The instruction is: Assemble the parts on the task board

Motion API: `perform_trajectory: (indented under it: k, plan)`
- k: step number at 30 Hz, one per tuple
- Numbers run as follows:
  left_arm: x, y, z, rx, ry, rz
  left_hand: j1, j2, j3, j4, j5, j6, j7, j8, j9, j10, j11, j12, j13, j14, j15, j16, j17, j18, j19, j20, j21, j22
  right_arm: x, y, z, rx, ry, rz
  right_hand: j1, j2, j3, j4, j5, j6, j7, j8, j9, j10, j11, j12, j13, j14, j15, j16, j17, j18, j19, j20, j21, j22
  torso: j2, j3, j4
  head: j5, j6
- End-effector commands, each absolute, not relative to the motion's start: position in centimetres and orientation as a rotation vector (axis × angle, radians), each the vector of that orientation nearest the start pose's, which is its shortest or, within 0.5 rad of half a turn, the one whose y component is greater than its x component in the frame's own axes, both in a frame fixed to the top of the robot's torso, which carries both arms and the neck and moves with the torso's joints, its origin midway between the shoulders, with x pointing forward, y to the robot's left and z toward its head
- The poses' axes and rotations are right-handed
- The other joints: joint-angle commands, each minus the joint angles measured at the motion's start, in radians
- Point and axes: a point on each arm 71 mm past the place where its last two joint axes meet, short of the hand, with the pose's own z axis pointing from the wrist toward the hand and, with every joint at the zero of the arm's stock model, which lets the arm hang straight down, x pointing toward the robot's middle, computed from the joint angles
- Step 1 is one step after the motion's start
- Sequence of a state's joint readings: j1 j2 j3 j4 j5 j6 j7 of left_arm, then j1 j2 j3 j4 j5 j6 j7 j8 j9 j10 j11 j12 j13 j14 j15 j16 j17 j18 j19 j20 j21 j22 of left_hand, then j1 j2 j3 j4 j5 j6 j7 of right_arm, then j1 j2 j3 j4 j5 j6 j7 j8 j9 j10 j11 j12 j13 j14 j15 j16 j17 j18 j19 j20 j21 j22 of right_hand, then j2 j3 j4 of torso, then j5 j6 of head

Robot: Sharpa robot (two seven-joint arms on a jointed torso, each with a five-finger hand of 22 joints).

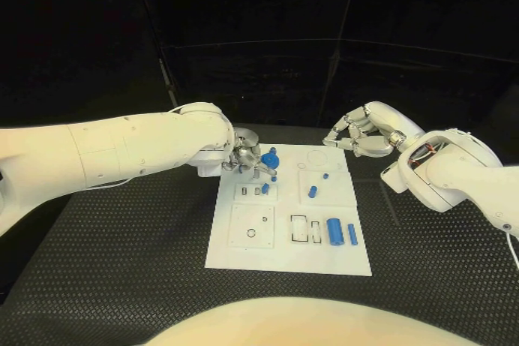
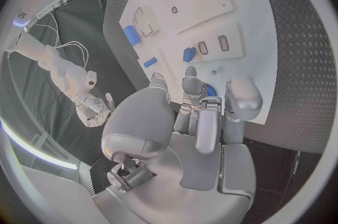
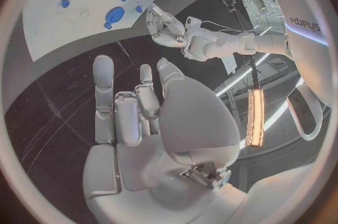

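Observation:
The white task board (image 1: 286,245) lies in the middle of the black table. My left hand (image 1: 244,154) is over the board's far left corner and holds nothing; a round blue part (image 1: 268,160) lies on the board beside it. In the left wrist view a bit of that part (image 2: 210,90) peeks out behind the fingers, and the right wrist view shows the same round part (image 3: 115,13) beside the left hand (image 3: 169,30). My right hand (image 1: 362,136) hovers off the board's far right corner, fingers apart (image 3: 134,108), holding nothing.
Small blue pegs (image 1: 325,176) (image 1: 313,190) lie in the board's far half, and a short one (image 1: 265,187) lies near the left slots. Two longer blue pieces (image 1: 335,230) (image 1: 352,234) lie at the near right. Black textured matting (image 1: 130,248) surrounds the board.

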State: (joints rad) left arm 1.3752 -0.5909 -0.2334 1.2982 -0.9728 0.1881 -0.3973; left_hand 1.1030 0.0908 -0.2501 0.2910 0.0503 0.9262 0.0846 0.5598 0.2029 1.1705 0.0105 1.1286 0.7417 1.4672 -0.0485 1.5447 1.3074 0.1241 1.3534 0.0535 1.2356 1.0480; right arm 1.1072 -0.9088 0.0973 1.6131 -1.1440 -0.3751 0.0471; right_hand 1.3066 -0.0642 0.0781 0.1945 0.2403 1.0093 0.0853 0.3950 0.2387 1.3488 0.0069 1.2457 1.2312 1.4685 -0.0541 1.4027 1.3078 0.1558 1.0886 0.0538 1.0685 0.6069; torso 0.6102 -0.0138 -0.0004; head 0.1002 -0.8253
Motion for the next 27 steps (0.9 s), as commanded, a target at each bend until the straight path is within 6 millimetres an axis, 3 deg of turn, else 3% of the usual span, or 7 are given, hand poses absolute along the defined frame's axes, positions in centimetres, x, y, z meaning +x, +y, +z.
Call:
perform_trajectory:
  k: [1,9,27]
  plan:
    - [52.1,15.1,-21.5,0.065,2.344,-0.322,-0.022,0.0,-0.018,0.001,-0.004,-0.009,0.0,0.008,0.007,0.005,-0.001,0.006,0.006,0.095,-0.008,0.009,0.234,-0.022,0.008,-0.001,0.008,0.01,47.2,-20.9,-16.2,0.193,1.57,0.948,-0.001,-0.01,-0.005,0.005,0.006,-0.01,-0.001,0.006,0.003,0.004,0.001,0.003,-0.002,0.047,-0.004,-0.006,-0.002,0.012,0.005,0.001,-0.005,-0.004,0.002,-0.0011,0.0018,0.001,-0.004]
    - [52.4,12.9,-21.4,0.145,2.332,-0.285,-0.02,0.005,-0.033,-0.004,-0.004,-0.018,0.0,0.016,0.015,0.004,-0.002,0.008,0.008,0.098,-0.009,0.015,0.244,-0.024,0.015,-0.003,0.017,0.023,47.4,-20.8,-16.3,0.2,1.573,0.938,0.003,-0.013,-0.012,0.015,0.015,-0.02,0.0,0.017,0.013,0.003,0.001,0.002,-0.004,0.047,-0.003,-0.009,-0.003,0.013,0.004,0.002,-0.01,-0.01,0.004,-0.0005,0.0006,0.003,-0.012]
    - [52.7,11.3,-22.7,0.268,2.449,-0.189,0.025,0.004,-0.053,-0.011,-0.004,-0.067,0.015,0.004,0.022,-0.034,0.011,-0.017,-0.027,0.095,0.001,0.009,0.234,-0.021,0.0,0.004,-0.001,0.001,47.5,-20.3,-16.5,0.201,1.59,0.94,0.016,-0.015,-0.021,0.028,0.042,-0.037,0.002,0.033,0.026,-0.002,0.003,-0.002,-0.008,0.046,-0.002,-0.014,-0.009,0.014,0.002,0.003,-0.02,-0.02,0.004,0.0001,0.002,0.004,-0.024]
